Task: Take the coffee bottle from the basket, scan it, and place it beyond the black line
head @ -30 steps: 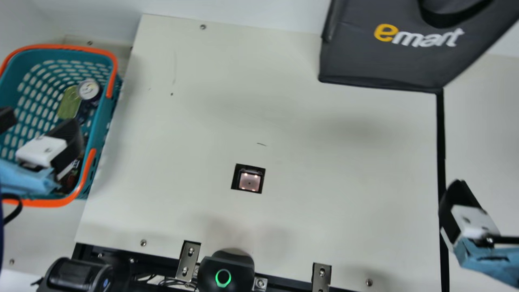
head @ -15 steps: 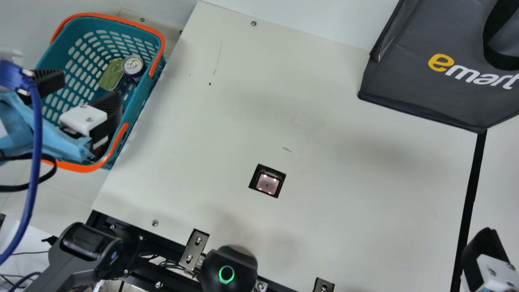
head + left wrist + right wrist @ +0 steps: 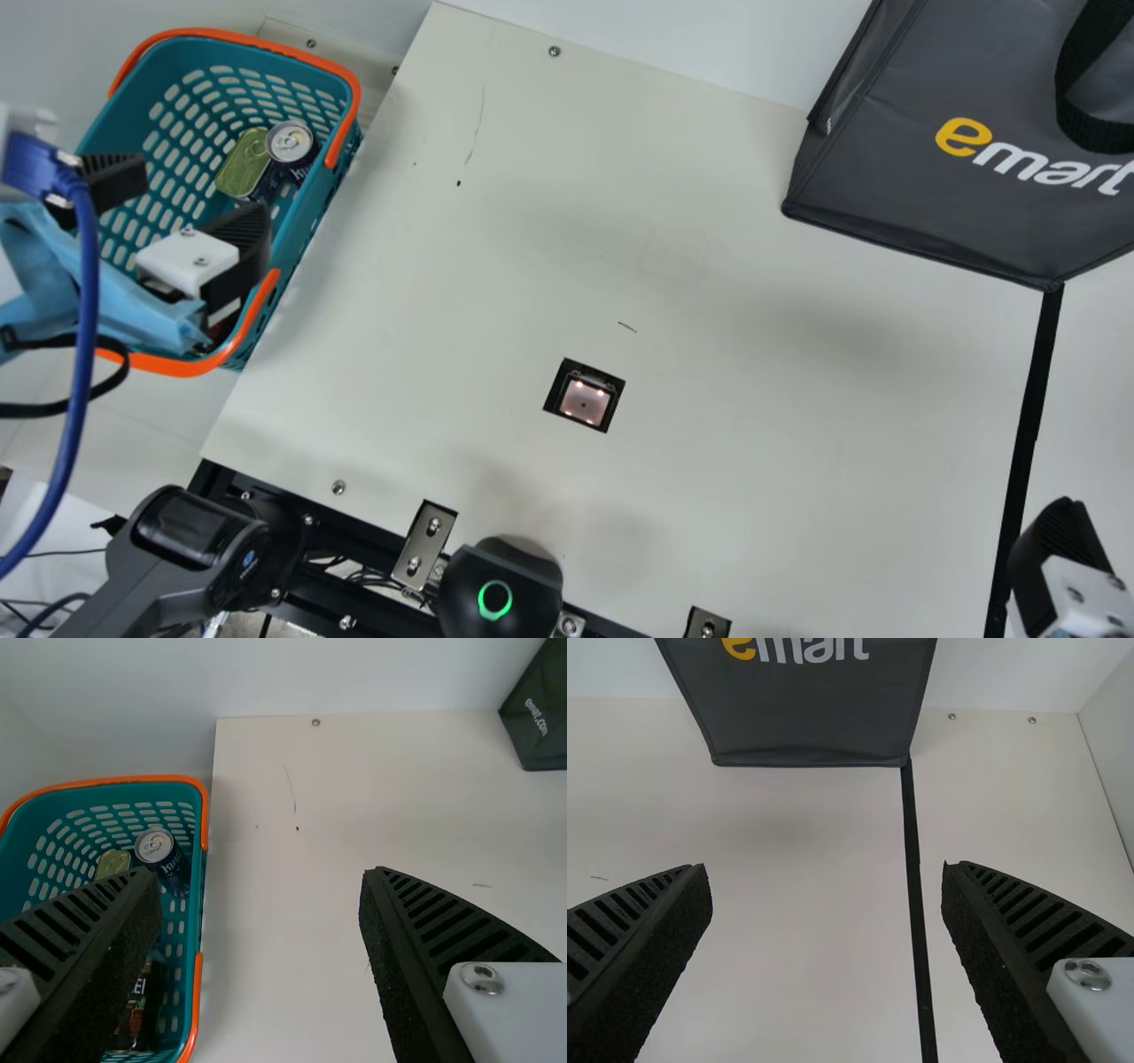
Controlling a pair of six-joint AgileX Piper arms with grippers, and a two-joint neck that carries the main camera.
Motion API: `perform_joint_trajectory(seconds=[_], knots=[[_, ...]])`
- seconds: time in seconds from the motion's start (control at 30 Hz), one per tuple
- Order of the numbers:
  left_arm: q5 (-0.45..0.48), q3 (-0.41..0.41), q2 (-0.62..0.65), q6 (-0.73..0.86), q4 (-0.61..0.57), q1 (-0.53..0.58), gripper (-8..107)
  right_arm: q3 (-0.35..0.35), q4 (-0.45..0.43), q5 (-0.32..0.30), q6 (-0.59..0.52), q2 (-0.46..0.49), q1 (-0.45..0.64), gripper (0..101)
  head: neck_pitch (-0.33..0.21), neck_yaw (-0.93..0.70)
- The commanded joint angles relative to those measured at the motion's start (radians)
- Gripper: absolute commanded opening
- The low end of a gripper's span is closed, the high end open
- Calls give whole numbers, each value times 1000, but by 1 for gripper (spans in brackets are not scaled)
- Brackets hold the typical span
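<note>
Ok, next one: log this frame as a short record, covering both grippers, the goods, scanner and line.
left gripper: open, at the basket
right gripper: open, near the black line
coffee bottle: in basket, ungripped
also in basket: drink can, flat tin
scanner: set in table, lit
dark bag: at far end of line's visible stretch, far side of table

The cream table carries a teal basket, black line and dark bag.
</note>
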State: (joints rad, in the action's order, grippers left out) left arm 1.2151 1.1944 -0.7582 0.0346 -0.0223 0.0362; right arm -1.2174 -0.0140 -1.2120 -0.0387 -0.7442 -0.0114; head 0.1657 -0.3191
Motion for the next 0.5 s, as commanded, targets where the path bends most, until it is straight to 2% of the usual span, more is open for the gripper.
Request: perform_joint_trajectory(seconds=[0.0,0.47], knots=[[-1,-8,0,-3,3,0,90,0,0,0,0,0,0,91,-27,-2],[-35,-62,-1,-36,42,-54,90,0,0,0,0,0,0,91,-27,-2]])
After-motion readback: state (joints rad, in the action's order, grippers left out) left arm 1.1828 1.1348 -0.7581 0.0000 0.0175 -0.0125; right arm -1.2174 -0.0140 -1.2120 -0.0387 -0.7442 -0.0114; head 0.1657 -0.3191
